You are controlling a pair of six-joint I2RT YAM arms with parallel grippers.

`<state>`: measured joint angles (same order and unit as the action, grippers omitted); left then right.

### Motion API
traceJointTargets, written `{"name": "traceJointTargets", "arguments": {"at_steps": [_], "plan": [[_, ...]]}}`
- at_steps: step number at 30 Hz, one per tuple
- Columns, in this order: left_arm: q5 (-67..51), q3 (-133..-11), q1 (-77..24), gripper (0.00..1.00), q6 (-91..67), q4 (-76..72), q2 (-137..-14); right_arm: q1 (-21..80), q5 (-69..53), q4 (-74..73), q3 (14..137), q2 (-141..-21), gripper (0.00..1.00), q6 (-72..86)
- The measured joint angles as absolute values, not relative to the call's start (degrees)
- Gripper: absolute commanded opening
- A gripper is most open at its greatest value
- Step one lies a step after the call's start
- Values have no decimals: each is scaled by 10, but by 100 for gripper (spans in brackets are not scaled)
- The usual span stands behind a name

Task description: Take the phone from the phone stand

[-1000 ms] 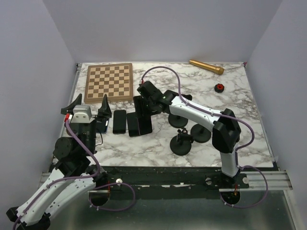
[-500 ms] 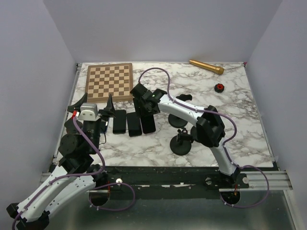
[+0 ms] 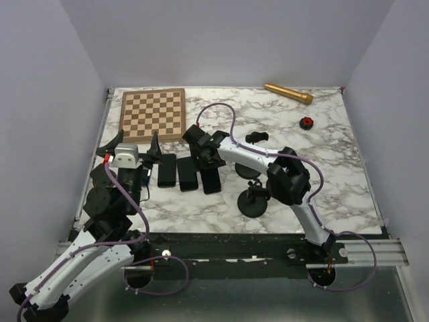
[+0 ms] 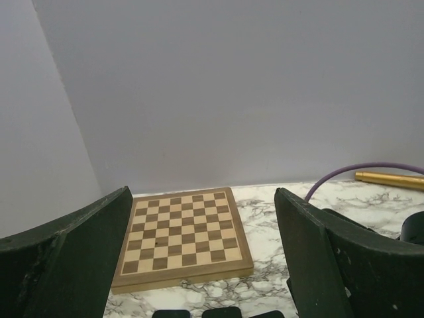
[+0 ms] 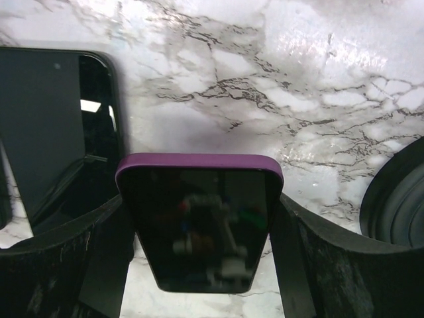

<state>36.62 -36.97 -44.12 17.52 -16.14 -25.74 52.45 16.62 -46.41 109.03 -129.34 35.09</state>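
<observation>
My right gripper (image 5: 202, 207) is shut on a phone in a purple case (image 5: 202, 225), one finger on each long side, screen facing the wrist camera. In the top view that phone (image 3: 210, 177) hangs low over the marble, just right of two dark phones (image 3: 166, 170) (image 3: 187, 174) lying flat, with the right gripper (image 3: 203, 159) above it. A black phone stand (image 3: 255, 203) with a round base stands empty to the right, apart from the phone. My left gripper (image 4: 202, 199) is open and holds nothing at the table's left (image 3: 131, 146).
A wooden chessboard (image 3: 153, 115) lies at the back left and shows ahead of the left fingers (image 4: 182, 235). A gold cylinder (image 3: 288, 93) and a small red object (image 3: 306, 122) lie at the back right. Another round stand base (image 3: 249, 171) sits under the right arm.
The right arm has carried the phone down and slightly nearer, beside the two flat phones. The left gripper has shifted a little to the right and stays open.
</observation>
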Motion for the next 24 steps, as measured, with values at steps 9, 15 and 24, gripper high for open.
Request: {"name": "traceJointTargets", "arguments": {"at_steps": [9,15,24], "plan": [[366,-369,-443,95,175,-163,-264,524,172,-450,1082,-1317,31,364],[366,-369,-443,95,176,-163,-268,524,173,-436,1076,-1317,50,375],[366,-369,-443,95,176,-165,-268,524,180,-429,1071,-1315,83,376]]}}
